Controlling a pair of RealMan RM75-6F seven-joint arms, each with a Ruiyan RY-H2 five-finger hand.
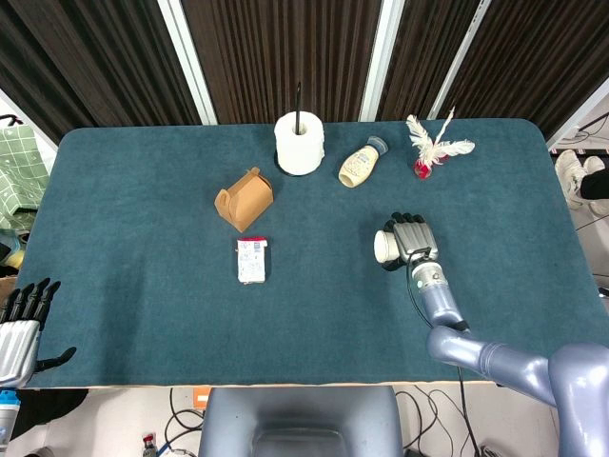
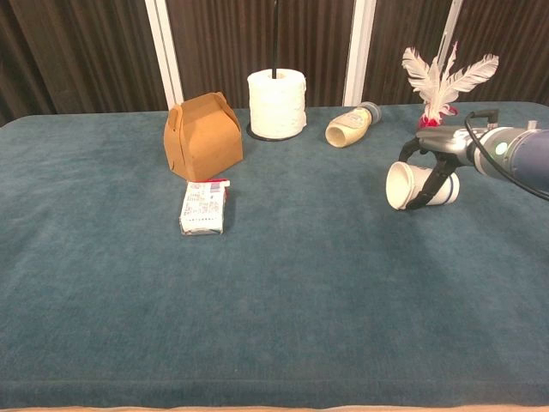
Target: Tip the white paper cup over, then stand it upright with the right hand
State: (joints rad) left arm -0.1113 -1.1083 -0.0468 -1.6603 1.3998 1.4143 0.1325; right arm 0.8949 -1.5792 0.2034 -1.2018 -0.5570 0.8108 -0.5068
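The white paper cup (image 1: 383, 247) (image 2: 397, 185) lies on its side at the right of the table, its open mouth facing left. My right hand (image 1: 411, 238) (image 2: 434, 154) is over the cup, its thumb down across the near side and its fingers on the far side, closing around it. The cup still rests on the blue cloth. My left hand (image 1: 21, 328) hangs off the table's near left corner with its fingers apart and nothing in it; the chest view does not show it.
A brown paper box (image 1: 245, 198) and a small printed carton (image 1: 251, 260) sit left of centre. At the back stand a paper roll on a holder (image 1: 300, 143), a lying bottle (image 1: 362, 165) and a feather shuttlecock (image 1: 433, 148).
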